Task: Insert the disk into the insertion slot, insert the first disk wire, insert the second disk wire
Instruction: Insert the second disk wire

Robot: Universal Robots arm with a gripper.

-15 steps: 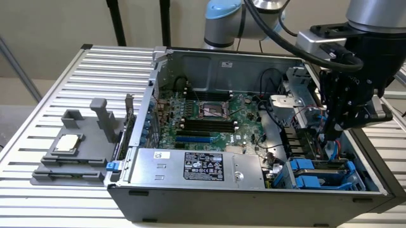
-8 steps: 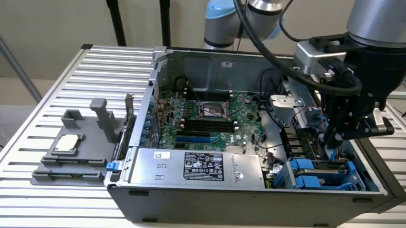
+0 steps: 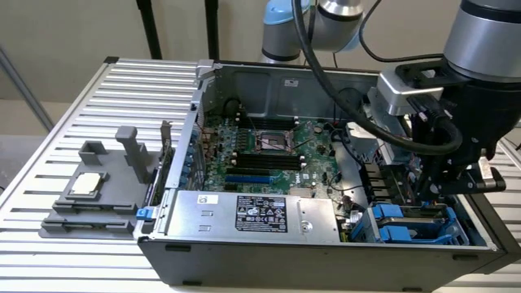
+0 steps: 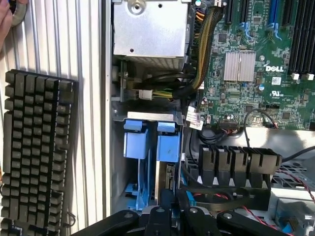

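Observation:
The disk (image 4: pixel 166 169), a silver drive in a bright blue frame, stands on edge in the insertion slot (image 4: pixel 134 189) of the dark grey drive cage (image 3: pixel 465 235). Its blue tabs point toward the power supply. My gripper (image 4: pixel 171 209) hangs right over the disk's near end, with its black fingers (image 4: pixel 158 216) nearly shut on something thin beside that end. In the exterior view, the gripper (image 3: pixel 435 194) reaches down into the case's near right corner, just above the blue frames (image 3: pixel 407 223). A black wire (image 4: pixel 206 194) curves beside the fingers.
A silver power-supply box (image 3: pixel 244 213) sits next to the cage, with the green motherboard (image 3: pixel 269 152) behind it. A cable bundle (image 4: pixel 204 49) crosses between them. A keyboard (image 4: pixel 34 152) and a person's hand (image 4: pixel 5 14) are outside the case wall. A grey fixture (image 3: pixel 89 189) stands on the slatted table.

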